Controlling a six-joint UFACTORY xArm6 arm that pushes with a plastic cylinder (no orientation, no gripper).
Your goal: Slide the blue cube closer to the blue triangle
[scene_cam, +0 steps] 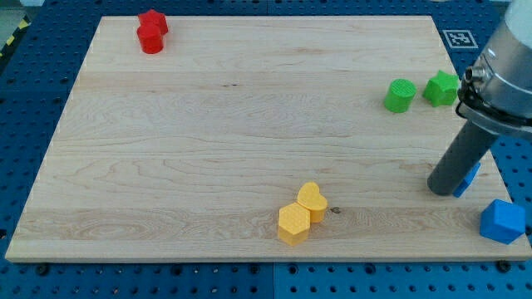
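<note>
My tip (441, 191) rests on the wooden board (208, 124) near its right edge, touching a blue block (469, 178) (largely hidden behind the rod, shape unclear) on the tip's right. A second blue block (502, 220) sits just beside, toward the view's bottom right corner.
</note>
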